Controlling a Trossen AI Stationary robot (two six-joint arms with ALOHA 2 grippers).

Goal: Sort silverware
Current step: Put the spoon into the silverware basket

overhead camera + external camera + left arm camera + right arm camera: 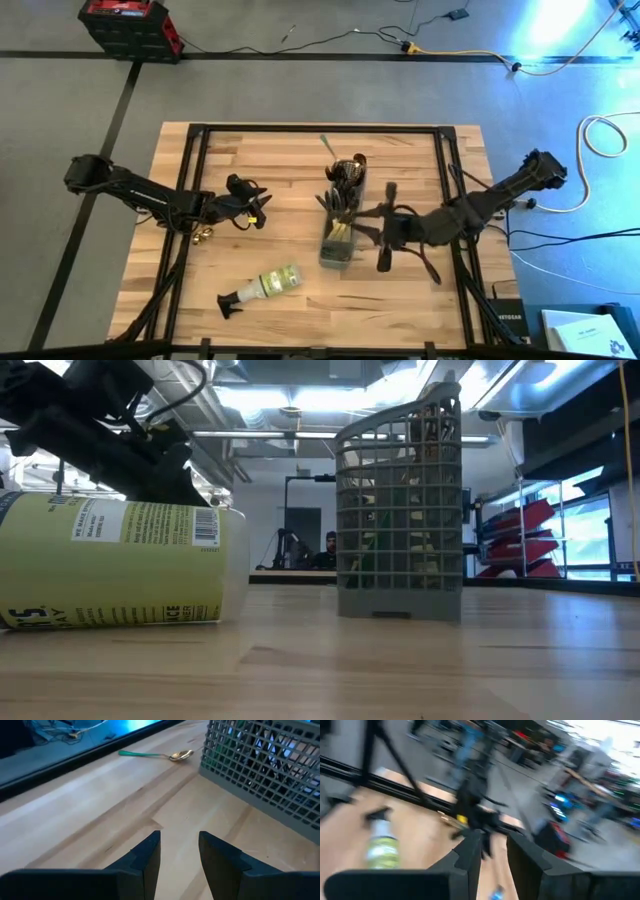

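The grey mesh caddy [338, 243] stands upright mid-table with several pieces of silverware [345, 185] sticking out of its far end; the low view shows the caddy [400, 510] too. A gold spoon with a green handle [155, 754] lies flat on the table beyond the caddy, also in the high view [327, 146]. My left gripper [180, 837] is open and hovers low over bare wood, left of the caddy [262, 215]. My right gripper [492, 845] is open, raised beside the caddy's right side [364, 214], with nothing between its fingers.
A clear spray bottle [262, 288] with a black nozzle lies on its side near the front edge, left of the caddy, and fills the left of the low view [120, 560]. A small gold item [205, 235] lies by my left arm. Black frame bars [320, 130] border the table.
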